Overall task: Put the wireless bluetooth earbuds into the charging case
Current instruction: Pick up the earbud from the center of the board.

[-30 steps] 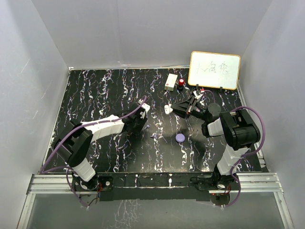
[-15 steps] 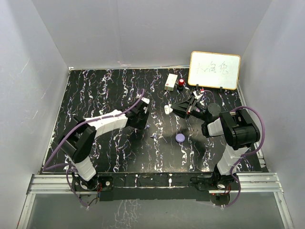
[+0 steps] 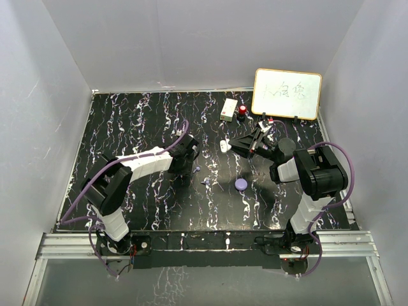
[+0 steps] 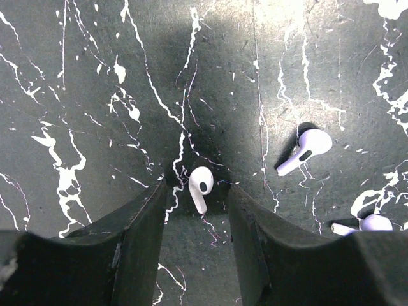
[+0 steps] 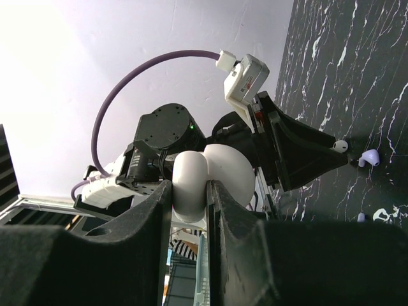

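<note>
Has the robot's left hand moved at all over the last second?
Yes, slightly. In the top view the left hand has turned a little, almost on the spot; the round lilac puck has stayed where it was.

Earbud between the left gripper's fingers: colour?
Pale lilac-white earbud with a dark oval spot; left wrist view shows it best.

first earbud [image 4: 201,185]: we see it on the counter [image 4: 83,95], between the fingers of the left tool [image 4: 197,194].
second earbud [image 4: 306,148]: right of it, apart.
charging case [image 5: 207,175]: seemingly in the right tool [image 5: 189,191].
</note>
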### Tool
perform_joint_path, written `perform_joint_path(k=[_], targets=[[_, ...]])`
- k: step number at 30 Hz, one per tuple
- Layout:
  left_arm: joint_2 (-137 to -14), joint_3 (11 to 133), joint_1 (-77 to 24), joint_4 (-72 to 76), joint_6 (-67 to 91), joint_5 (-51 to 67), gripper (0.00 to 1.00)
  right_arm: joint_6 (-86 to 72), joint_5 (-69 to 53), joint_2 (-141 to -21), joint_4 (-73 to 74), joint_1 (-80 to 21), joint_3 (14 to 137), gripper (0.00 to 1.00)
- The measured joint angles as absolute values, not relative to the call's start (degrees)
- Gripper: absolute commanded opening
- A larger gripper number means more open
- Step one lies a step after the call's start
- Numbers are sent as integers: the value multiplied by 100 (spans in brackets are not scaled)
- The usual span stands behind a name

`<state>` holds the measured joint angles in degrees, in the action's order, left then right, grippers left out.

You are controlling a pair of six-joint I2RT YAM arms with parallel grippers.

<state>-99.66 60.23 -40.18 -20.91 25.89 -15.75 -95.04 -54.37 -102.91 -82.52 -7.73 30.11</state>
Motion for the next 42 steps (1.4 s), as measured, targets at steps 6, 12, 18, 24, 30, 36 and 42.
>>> perform_joint_path(k=[6, 12, 18, 24, 30, 36, 42], targets=[[-9968, 6016, -3983, -2099, 2755, -1610, 37, -9535, -5437, -10294, -8256, -770, 3011, 0], [-9974, 5988, -3909, -2078, 2818, -1605, 35, -9590, -5437, -10294, -8259, -764, 3011, 0], [-9998, 5990, -3846, -1975, 2816, -1601, 34, -9607, -5437, -10309, -8263, -735, 3011, 0], [-10009, 5990, -3835, -1946, 2814, -1581, 31, -9614, -5437, -10335, -8265, -733, 3011, 0], [-10012, 5990, -3835, -1922, 2779, -1525, 25, -9614, -5437, -10357, -8265, -733, 3011, 0], [-10012, 5988, -3835, -1848, 2637, -1393, 21, -9616, -5437, -10377, -8276, -733, 3011, 0], [-10012, 5951, -3835, -1699, 2397, -1162, 23, -9629, -5439, -10440, -8278, -733, 3011, 0]])
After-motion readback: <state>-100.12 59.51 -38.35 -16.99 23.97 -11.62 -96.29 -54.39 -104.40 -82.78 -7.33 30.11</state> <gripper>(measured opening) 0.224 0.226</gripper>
